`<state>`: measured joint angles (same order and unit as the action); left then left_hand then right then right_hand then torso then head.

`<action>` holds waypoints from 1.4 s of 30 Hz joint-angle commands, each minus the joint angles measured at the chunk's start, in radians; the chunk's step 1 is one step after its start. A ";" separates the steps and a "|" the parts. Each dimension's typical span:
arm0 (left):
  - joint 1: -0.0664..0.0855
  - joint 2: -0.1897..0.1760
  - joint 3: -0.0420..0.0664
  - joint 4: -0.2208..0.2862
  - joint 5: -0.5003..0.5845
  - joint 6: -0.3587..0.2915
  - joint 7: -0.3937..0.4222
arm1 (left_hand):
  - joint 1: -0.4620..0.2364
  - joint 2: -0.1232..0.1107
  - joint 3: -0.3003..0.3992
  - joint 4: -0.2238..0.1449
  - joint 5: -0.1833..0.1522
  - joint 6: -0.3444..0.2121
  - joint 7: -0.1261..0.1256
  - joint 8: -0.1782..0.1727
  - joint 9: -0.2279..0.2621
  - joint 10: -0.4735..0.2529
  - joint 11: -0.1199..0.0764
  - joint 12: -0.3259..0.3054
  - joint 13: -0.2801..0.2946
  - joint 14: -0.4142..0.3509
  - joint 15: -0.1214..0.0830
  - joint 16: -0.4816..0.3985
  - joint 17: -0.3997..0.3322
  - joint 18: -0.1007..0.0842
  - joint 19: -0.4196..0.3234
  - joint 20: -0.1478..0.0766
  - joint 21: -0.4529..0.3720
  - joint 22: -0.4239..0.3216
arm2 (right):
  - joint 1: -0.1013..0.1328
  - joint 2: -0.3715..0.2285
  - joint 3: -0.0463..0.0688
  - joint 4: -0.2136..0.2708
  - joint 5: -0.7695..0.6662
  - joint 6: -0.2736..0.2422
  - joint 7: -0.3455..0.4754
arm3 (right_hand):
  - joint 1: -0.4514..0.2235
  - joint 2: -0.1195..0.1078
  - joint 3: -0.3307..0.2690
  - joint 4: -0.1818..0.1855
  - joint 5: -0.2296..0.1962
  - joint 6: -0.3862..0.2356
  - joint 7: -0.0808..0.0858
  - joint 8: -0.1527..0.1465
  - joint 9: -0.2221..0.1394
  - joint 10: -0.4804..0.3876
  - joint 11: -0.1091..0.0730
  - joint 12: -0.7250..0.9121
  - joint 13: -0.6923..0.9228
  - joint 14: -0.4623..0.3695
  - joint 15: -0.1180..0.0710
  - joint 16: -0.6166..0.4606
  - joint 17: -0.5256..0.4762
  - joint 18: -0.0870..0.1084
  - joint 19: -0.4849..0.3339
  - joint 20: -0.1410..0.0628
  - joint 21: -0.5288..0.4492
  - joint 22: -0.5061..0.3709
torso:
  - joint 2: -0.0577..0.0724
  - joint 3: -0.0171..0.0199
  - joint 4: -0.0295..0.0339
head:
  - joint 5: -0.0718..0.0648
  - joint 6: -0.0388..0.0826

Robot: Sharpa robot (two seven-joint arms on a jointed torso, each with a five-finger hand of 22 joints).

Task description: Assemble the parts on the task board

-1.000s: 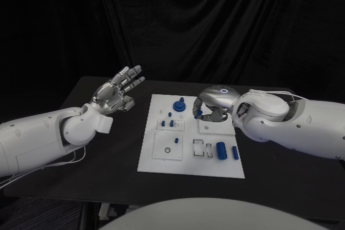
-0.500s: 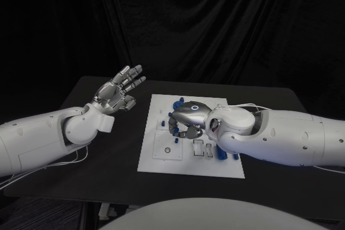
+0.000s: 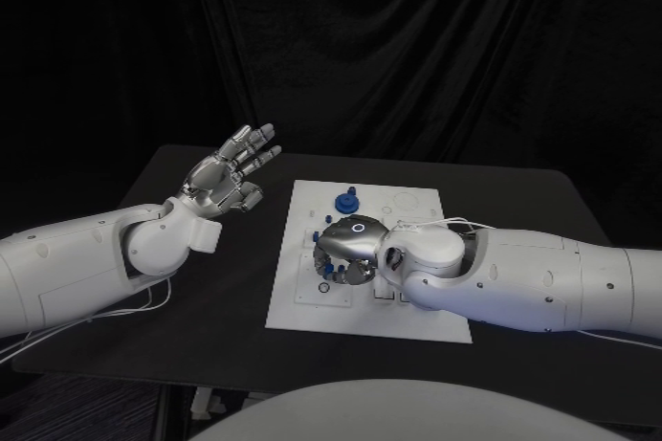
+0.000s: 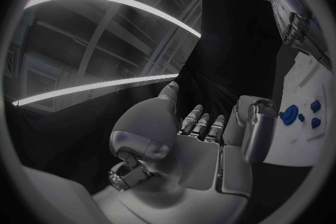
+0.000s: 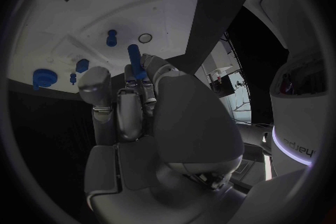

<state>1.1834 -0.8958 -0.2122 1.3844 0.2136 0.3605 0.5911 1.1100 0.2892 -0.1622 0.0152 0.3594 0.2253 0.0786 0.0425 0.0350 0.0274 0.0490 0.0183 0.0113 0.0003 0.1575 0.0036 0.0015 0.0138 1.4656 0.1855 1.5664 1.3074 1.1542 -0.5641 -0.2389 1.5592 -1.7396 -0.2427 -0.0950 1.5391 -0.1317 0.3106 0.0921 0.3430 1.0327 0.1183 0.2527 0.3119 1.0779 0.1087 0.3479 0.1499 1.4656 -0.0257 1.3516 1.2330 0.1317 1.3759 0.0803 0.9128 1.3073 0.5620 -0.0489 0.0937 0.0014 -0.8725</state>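
Head view: the right hand (image 3: 348, 253) hangs low over the near-left part of the white task board (image 3: 418, 323), which lies on the black bench (image 3: 165, 307). From its wrist camera, its fingers (image 5: 157, 75) pinch a short blue peg (image 5: 135, 61), held just above the board's surface. Beyond the fingertips, several blue parts, among them a round blue knob (image 3: 343, 204) and a small blue pin (image 5: 111, 37), already stand on the board, which suggests the assembly is partly done. Whether the peg has reached its seat cannot be told, so at least this part appears left to place. Off to the board's side, the left hand (image 3: 228, 173) is raised, fingers spread, holding nothing.
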 commanded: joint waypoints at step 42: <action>-0.003 0.014 0.001 -0.014 0.008 0.025 -0.007 | 0.008 0.002 0.002 -0.005 0.006 0.002 -0.003 0.007 0.000 -0.001 0.005 0.006 0.001 0.000 -0.003 -0.004 -0.001 -0.014 0.105 -0.010 0.004 0.263 | -0.039 0.013 0.001 -0.003 -0.021 0.011 0.001 | 0.000 0.006 0.002 -0.008 -0.011 -0.014 0.000 -0.008 0.004 0.071 -0.062 -0.006 0.002 0.017 -0.003 0.001 -0.002 -0.015 0.005 -0.006 0.010 0.108 | 0.000 -0.0002 -0.0006 | 0.001 0.000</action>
<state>1.1828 -0.8839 -0.2124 1.3700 0.2155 0.3705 0.5791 1.1100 0.2893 -0.1623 0.0152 0.3594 0.2253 0.0786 0.0425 0.0345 0.0274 0.0490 0.0183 0.0111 0.0003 0.1574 0.0036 0.0016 0.0138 1.4657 0.1857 1.5664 1.3074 1.1209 -0.5506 -0.2359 1.5560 -1.7526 -0.2404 -0.0918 1.5391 -0.1318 0.3133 0.0894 0.3353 1.0255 0.1183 0.2486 0.3144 1.0812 0.1049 0.3367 0.1519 1.4656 -0.0257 1.3516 1.2327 0.1321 1.3794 0.0768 0.9177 1.3081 0.5621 -0.0491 0.0930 0.0028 -0.8725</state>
